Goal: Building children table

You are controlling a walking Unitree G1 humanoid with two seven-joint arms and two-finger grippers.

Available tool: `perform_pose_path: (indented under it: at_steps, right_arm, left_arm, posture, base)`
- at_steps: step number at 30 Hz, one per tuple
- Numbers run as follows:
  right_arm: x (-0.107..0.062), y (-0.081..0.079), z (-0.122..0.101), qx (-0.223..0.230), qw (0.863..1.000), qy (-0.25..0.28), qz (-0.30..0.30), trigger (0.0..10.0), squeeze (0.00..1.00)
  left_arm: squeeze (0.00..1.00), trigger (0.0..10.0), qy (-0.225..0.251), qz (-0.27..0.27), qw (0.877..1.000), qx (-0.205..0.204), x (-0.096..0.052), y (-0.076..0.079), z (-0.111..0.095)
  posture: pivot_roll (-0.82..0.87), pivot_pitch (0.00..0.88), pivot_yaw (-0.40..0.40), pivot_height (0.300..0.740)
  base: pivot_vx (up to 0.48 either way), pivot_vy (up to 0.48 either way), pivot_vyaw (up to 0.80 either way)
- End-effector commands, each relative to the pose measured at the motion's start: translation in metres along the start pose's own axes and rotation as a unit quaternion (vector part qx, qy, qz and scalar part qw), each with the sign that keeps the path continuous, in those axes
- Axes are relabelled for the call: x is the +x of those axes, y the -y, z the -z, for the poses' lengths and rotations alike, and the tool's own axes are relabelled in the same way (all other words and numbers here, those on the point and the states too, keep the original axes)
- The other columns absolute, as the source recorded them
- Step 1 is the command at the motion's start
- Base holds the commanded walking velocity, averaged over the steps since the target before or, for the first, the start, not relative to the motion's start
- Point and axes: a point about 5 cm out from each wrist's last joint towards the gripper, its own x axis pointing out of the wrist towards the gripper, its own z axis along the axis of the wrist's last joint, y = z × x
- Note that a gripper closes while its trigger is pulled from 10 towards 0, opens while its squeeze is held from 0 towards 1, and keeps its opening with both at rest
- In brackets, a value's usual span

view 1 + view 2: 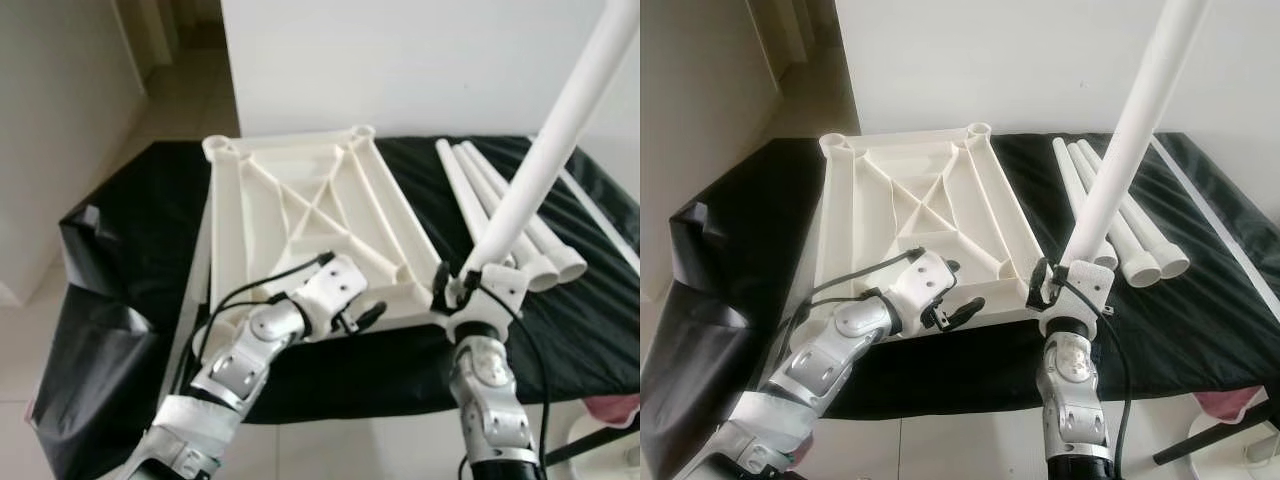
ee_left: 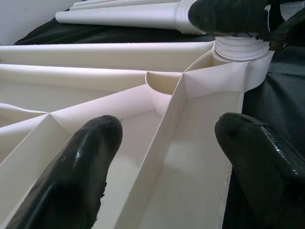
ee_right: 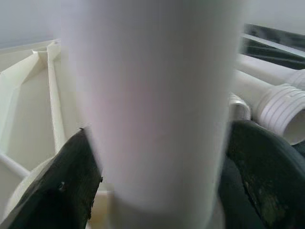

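Black-covered bench [image 1: 600, 330]: right jaws clamp leg [image 1: 1130, 135], seemingly at tabletop [image 1: 300, 215] corner.

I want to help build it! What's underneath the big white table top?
A black cloth lies under the upside-down table top, spreading out on all sides. What the cloth covers cannot be seen. Spare legs lie beside the top, and the right gripper holds one leg upright at its corner.

Head stereo pair looking down on the tabletop [image 1: 300, 220]; wrist cameras close along each pincer's fingers.
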Motion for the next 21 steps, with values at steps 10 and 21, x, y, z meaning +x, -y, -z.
perform_pose_path:
  at_steps: [10, 21]
  right_arm:
    - [-0.0045, -0.0012, 0.0058, -0.038, 0.995, -0.012, -0.087, 10.0, 0.06]
    - [-0.0038, 0.003, 0.0031, -0.052, 0.983, -0.002, -0.176, 10.0, 0.0]
  left_arm:
    - [0.0, 10.0, -0.001, 0.043, 0.999, -0.009, -0.0028, 0.0069, 0.0022]
    - [0.0, 10.0, 0.024, 0.071, 0.997, -0.027, -0.0095, 0.0105, -0.0018]
  posture:
    - [0.01, 0.0, -0.003, 0.74]
    - [0.01, 0.0, 0.004, 0.74]
  base:
    - [0.0, 0.0, 0.0]
    - [0.0, 0.0, 0.0]
